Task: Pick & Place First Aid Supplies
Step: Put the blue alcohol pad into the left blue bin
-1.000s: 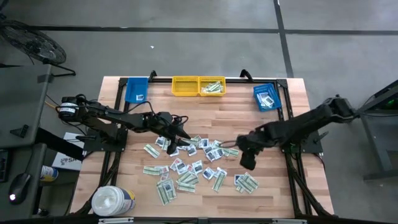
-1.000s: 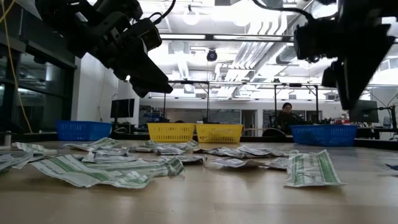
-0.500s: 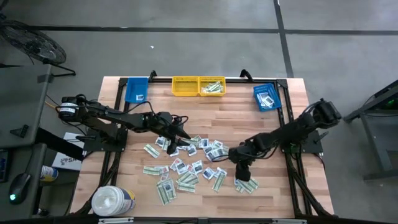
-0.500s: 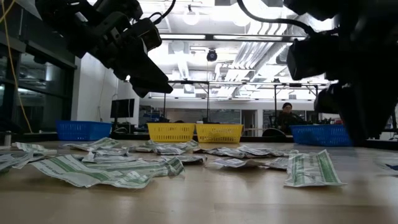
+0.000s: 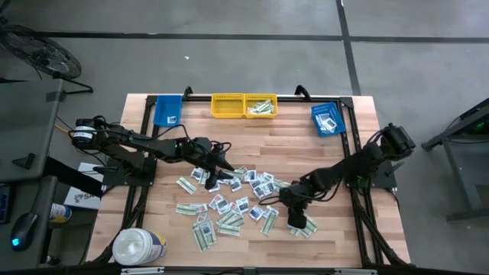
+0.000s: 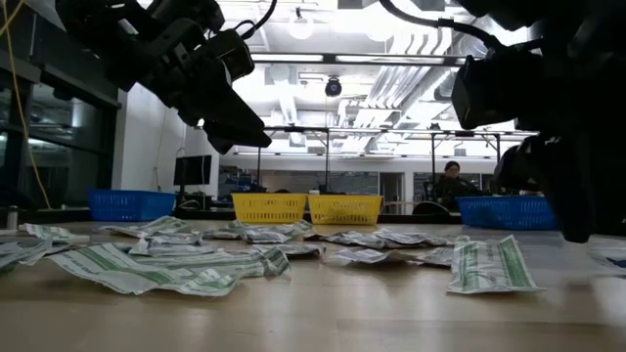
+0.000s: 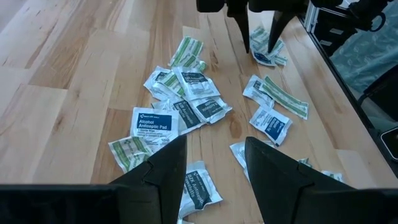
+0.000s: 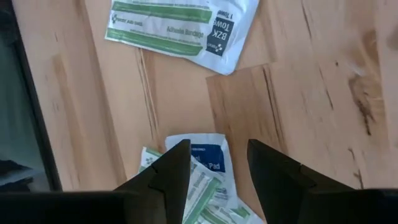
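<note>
The first aid supplies [image 5: 229, 202] lie scattered flat on the wooden table [image 5: 306, 145]: long green-white strips and small white packets with blue marks. My left gripper [image 5: 224, 174] hangs open above the pile's far left part; packets [image 7: 186, 102] show beyond its fingers [image 7: 168, 168]. My right gripper [image 5: 294, 221] is open and points steeply down over a small cluster [image 5: 303, 225] at the near right. A white packet with a dark blue mark [image 8: 208, 155] lies between its fingers, on green-white strips. Whether the fingertips touch it does not show.
Two yellow bins [image 5: 227, 105] [image 5: 260, 105] stand at the far edge, with a blue bin [image 5: 168, 109] at far left and another [image 5: 327, 119] at far right. A big white tub [image 5: 137, 246] sits at the near left corner. A longer packet [image 8: 180, 22] lies beside the right gripper's cluster.
My right gripper has moved toward the table's near edge and down, onto the small cluster at the near right, and has tipped more steeply downward. Its fingers have stayed apart. The packets have not moved.
</note>
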